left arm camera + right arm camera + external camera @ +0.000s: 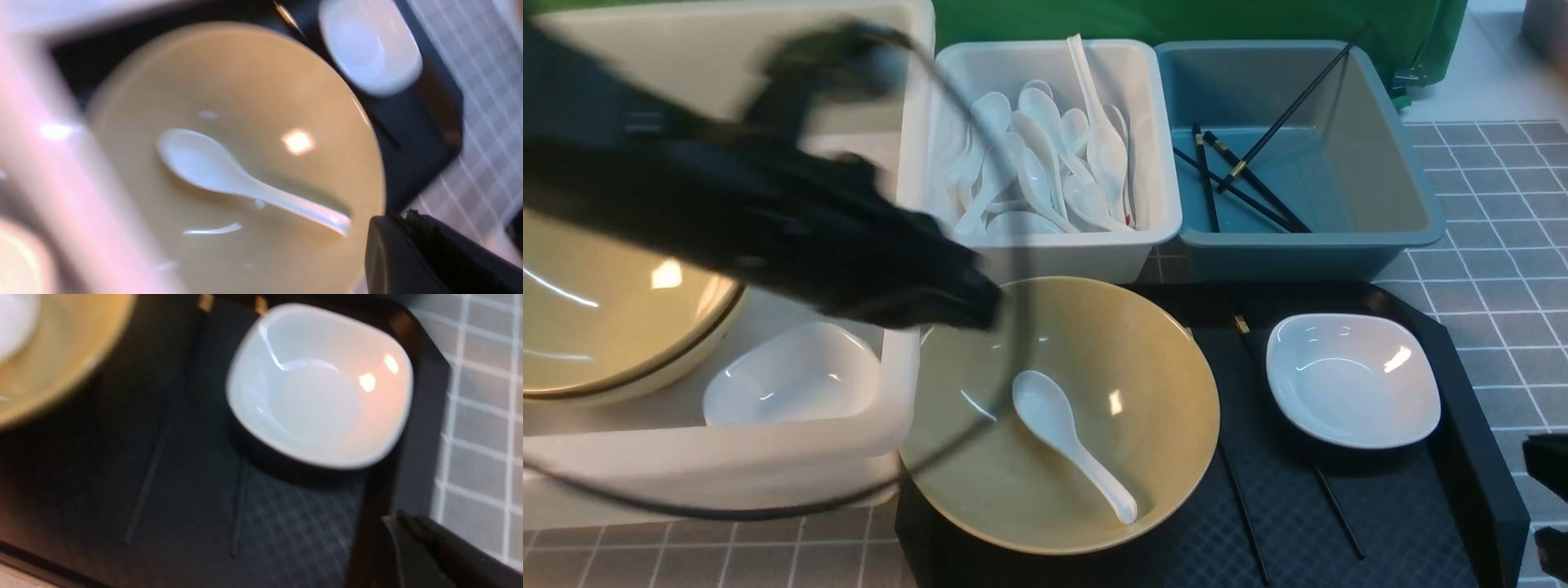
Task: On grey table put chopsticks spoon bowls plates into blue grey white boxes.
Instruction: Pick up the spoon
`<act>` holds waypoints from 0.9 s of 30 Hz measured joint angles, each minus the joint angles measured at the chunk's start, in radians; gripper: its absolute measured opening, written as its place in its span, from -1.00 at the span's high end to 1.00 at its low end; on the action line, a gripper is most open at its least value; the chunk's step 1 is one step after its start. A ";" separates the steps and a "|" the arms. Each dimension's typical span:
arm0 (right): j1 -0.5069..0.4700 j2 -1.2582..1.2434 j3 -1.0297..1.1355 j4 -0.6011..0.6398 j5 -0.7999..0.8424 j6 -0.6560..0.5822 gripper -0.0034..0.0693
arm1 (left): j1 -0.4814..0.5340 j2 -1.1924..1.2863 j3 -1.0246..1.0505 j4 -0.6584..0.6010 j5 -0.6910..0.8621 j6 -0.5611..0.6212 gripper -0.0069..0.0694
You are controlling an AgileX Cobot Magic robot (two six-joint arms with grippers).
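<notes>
Front view: glossy white oval spoon (1062, 433)

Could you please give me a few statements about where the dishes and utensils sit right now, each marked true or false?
1. A spoon lies in the yellow bowl on the black tray. True.
2. The blue-grey box holds spoons. False: it holds chopsticks; the spoons are in the white box.
3. A white plate sits on the black tray. True.
4. The off-white tub is empty. False: it holds a second yellow bowl and a second white plate.
</notes>
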 joint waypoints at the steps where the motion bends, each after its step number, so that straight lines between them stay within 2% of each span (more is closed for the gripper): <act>1: 0.002 0.000 0.000 0.000 -0.005 0.000 0.81 | -0.019 0.010 -0.008 0.009 0.005 -0.005 0.84; 4: 0.019 0.000 0.000 0.000 -0.029 0.000 0.81 | -0.144 0.175 -0.157 0.173 0.084 -0.110 0.84; 5: 0.021 0.000 0.000 0.000 -0.032 0.000 0.81 | -0.174 0.233 -0.205 0.238 0.109 -0.148 0.84; 6: 0.023 0.000 0.000 0.000 -0.032 0.000 0.81 | -0.179 0.233 -0.214 0.249 0.114 -0.155 0.84; 8: 0.025 0.000 0.000 0.002 -0.032 0.001 0.81 | -0.236 0.346 -0.320 0.368 0.175 -0.252 0.80; 10: 0.025 0.000 0.000 0.019 -0.032 0.001 0.81 | -0.262 0.416 -0.374 0.436 0.199 -0.308 0.72; 12: 0.025 0.000 0.000 0.037 -0.032 0.001 0.81 | -0.295 0.491 -0.405 0.503 0.203 -0.368 0.51; 16: 0.025 0.000 0.000 0.070 -0.033 0.001 0.81 | -0.315 0.542 -0.409 0.540 0.208 -0.416 0.16; 17: 0.025 0.000 0.000 0.081 -0.034 0.001 0.81 | -0.316 0.567 -0.409 0.543 0.210 -0.445 -0.09; 18: 0.025 0.000 0.000 0.083 -0.034 0.001 0.81 | -0.316 0.569 -0.409 0.544 0.210 -0.446 -0.11; 20: 0.025 0.000 0.000 0.091 -0.036 0.001 0.81 | -0.316 0.589 -0.410 0.549 0.210 -0.466 -0.36; 24: 0.025 0.000 0.000 0.097 -0.036 0.001 0.81 | -0.315 0.617 -0.413 0.529 0.210 -0.471 -0.49; 27: 0.025 0.000 0.000 0.098 -0.036 0.001 0.81 | -0.315 0.642 -0.416 0.513 0.210 -0.471 -0.39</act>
